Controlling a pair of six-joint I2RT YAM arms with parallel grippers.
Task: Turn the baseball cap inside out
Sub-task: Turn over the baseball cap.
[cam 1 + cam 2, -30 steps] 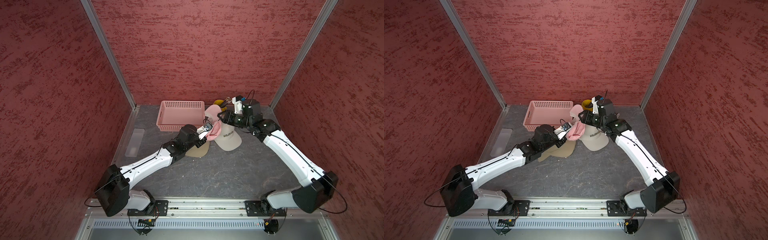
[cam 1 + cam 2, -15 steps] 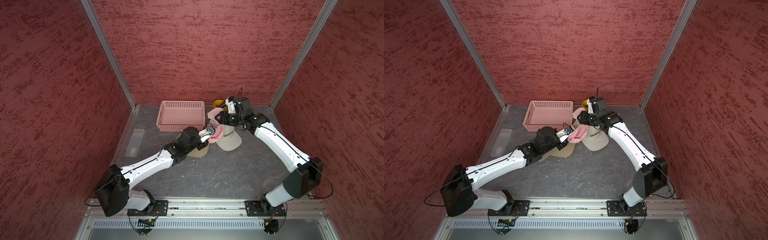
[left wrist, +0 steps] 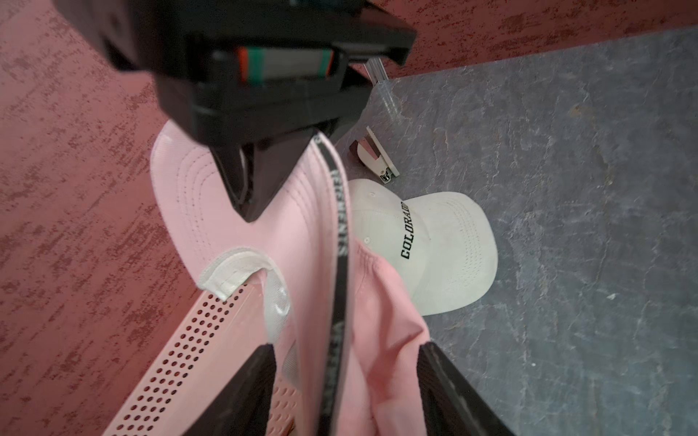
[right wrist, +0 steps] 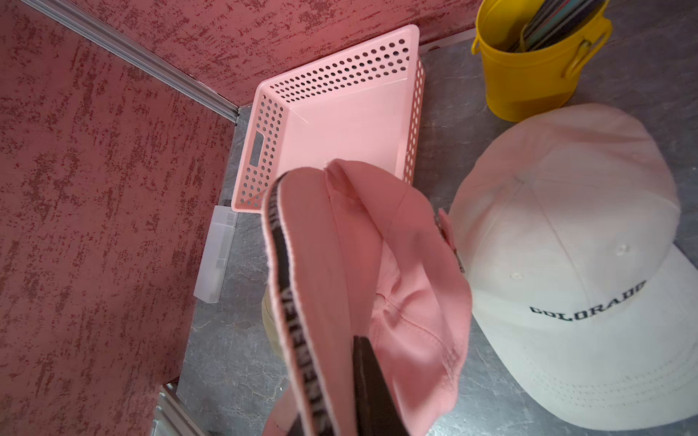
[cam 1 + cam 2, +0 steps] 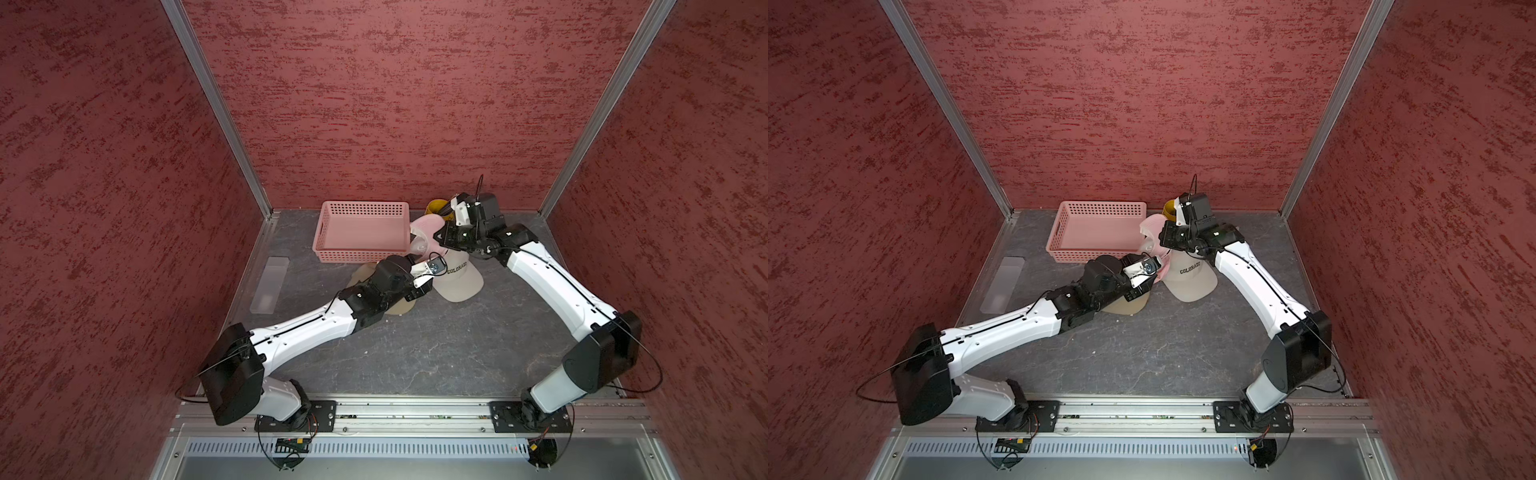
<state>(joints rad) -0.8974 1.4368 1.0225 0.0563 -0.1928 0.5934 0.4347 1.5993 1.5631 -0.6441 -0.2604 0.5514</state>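
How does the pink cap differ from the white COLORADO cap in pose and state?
The pink cap hangs crumpled from the shut right gripper; the white cap lies on the table with its crown rounded. The pink cap shows a black lettered inner band; the white cap shows only its outside, with black COLORADO lettering. Both are baseball caps with stitched brims.

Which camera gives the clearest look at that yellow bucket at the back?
The right wrist view: the yellow bucket is close and large, with dark flat things standing inside. In both top views it is a small yellow patch partly hidden behind the right arm. The left wrist view doesn't show it.
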